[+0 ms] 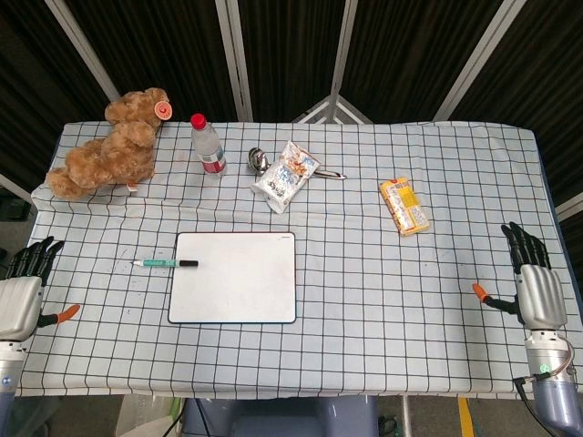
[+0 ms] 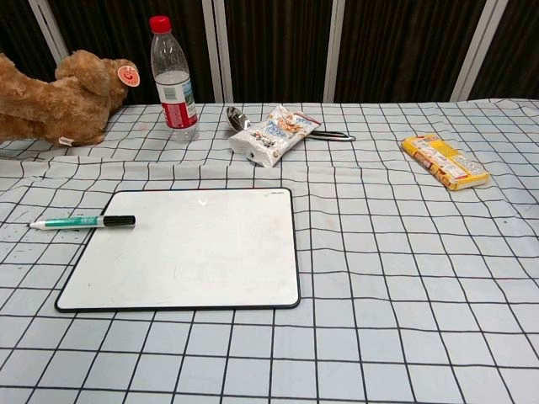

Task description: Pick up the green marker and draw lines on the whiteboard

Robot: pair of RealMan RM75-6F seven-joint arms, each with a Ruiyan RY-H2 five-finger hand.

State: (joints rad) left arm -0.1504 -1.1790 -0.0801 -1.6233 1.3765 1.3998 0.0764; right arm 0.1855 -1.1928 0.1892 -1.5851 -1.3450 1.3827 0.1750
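Observation:
The green marker lies flat across the left edge of the whiteboard, its black cap resting on the board and its white tip pointing left. The board's surface is blank. My left hand hovers above the table's left edge, fingers spread, holding nothing, well left of the marker. My right hand hovers above the right edge, fingers also spread and empty. Neither hand shows in the chest view.
A brown teddy bear sits at the back left beside a red-capped water bottle. A metal spoon, a white snack bag and a yellow packet lie behind the board on the checked cloth.

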